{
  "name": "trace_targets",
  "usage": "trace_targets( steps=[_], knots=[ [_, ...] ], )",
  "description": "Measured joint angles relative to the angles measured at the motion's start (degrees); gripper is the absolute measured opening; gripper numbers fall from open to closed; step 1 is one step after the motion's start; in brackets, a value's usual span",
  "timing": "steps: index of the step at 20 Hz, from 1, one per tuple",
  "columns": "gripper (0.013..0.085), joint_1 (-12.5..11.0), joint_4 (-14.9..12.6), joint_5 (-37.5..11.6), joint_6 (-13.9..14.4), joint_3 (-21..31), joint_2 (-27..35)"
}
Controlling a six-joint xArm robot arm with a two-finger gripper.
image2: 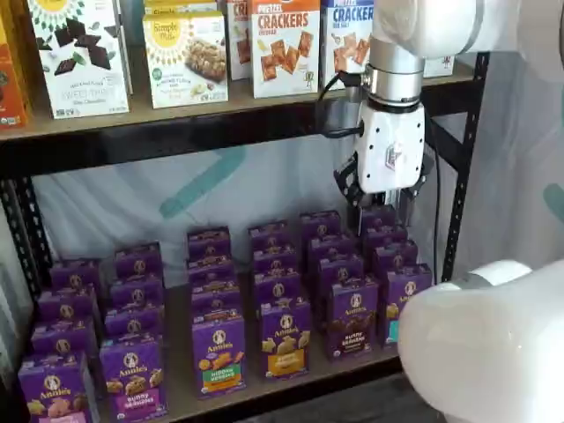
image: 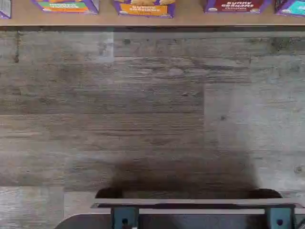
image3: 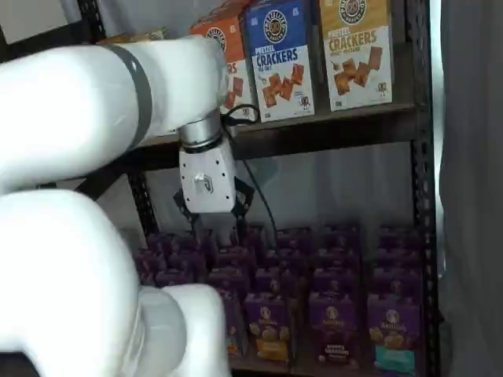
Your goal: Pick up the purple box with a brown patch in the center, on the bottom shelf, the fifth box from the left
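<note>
The purple box with a brown cookie picture stands upright in the front row of the bottom shelf. An orange-yellow patched box is on its left and a teal patched box on its right. It also shows in a shelf view and at the wrist view's edge. My gripper hangs from its white body in front of the shelf, higher than the box and slightly right; it also shows in a shelf view. Its dark fingers blend into the boxes behind, so no gap can be made out.
Several rows of purple cartons fill the bottom shelf. A higher board holds cracker boxes. A black rack upright stands at the right. The grey plank floor lies before the shelf. White arm links fill the foreground.
</note>
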Motion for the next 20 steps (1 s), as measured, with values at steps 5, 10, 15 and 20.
trace_targets(
  steps=[5, 10, 15, 20],
  knots=[
    [0.085, -3.8, 8.3, -3.4, -5.6, 2.3, -2.7],
    [0.085, -1.5, 4.9, -1.9, -2.5, 1.4, -0.5],
    [0.085, -0.7, 4.0, -5.2, -1.8, 3.4, 1.0],
    [0.085, -0.1, 2.2, -11.8, -1.1, 6.7, 3.1]
  ],
)
